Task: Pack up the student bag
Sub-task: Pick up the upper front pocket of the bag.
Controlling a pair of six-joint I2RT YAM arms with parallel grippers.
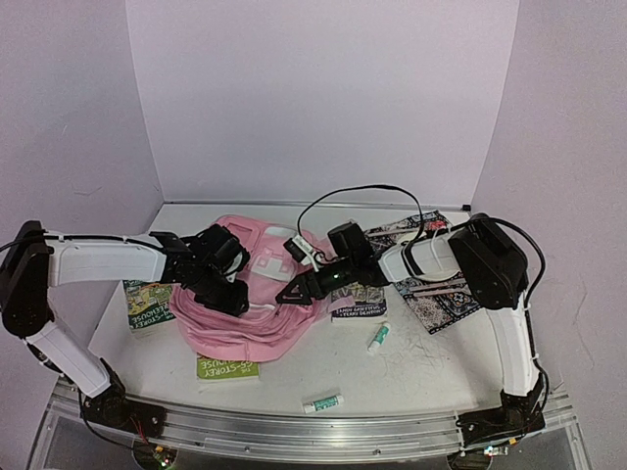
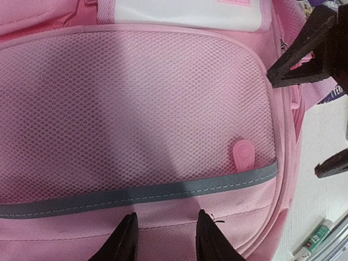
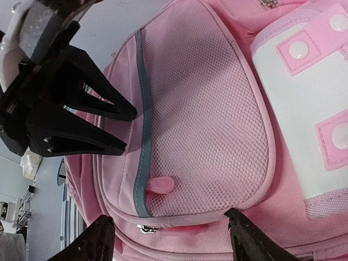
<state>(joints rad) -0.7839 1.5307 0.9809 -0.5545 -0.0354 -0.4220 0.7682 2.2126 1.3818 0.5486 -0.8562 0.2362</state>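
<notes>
The student bag (image 1: 257, 315), a pink backpack, lies flat on the left half of the table with its front pockets facing up. Its mesh pocket (image 2: 136, 103) has a grey strip (image 2: 163, 191) and a pink rubber tab (image 3: 160, 186). My left gripper (image 2: 166, 231) is open, its two fingertips (image 2: 129, 235) resting on the pink fabric just below the grey strip. My right gripper (image 3: 171, 228) is open wide over the pocket's edge. A metal zip puller (image 3: 143, 229) lies between its fingers, which do not touch it. In the top view the left gripper (image 1: 231, 296) and right gripper (image 1: 292, 292) face each other across the bag.
Books lie around the bag: a green one (image 1: 147, 302) at the left, another (image 1: 227, 368) at the front, one (image 1: 359, 305) at the right and a patterned one (image 1: 433, 286) under the right arm. Two glue sticks (image 1: 378, 337) (image 1: 323, 402) lie toward the front.
</notes>
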